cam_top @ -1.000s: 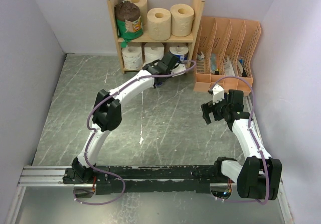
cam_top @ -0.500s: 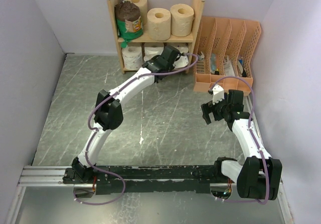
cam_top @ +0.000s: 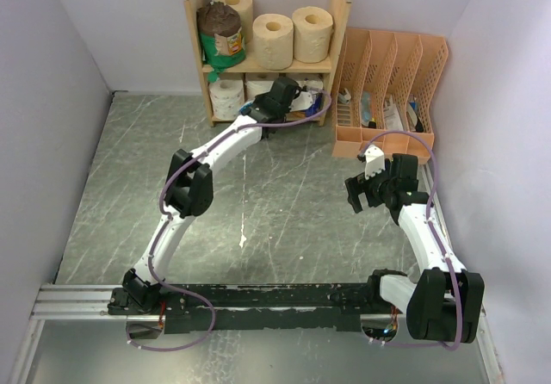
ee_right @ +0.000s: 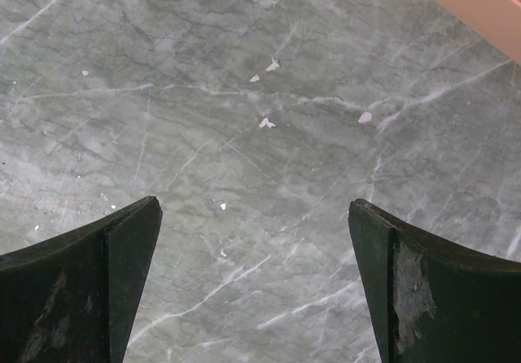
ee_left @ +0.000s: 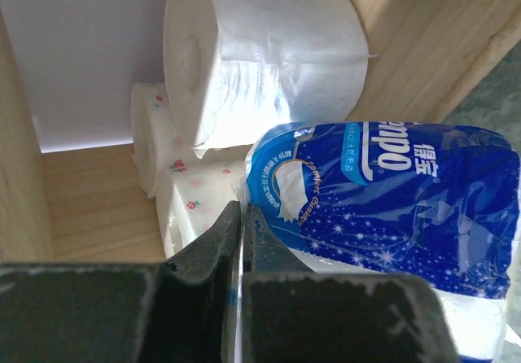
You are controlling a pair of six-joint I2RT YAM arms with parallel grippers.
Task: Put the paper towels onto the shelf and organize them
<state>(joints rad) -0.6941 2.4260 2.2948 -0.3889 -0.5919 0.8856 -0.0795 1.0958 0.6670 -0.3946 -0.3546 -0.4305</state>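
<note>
Paper towel in blue wrapper (ee_left: 383, 208) lies at the front of the lower shelf (ee_left: 423, 45) beside white rolls (ee_left: 260, 54). My left claw (ee_left: 240, 216) is closed, pinching its wrapper, to slide it in. My right claw (ee_right: 254, 208) hangs open above the tabletop (ee_right: 244, 94).

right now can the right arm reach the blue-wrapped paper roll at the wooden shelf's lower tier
Probably not: the left gripper is shut on the blue-wrapped paper roll, its arm across that tier.

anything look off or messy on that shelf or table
On the lower tier of the shelf, a plain white roll stands upright beside the flowered rolls, and looks steady. Small white scraps dot the table.
</note>
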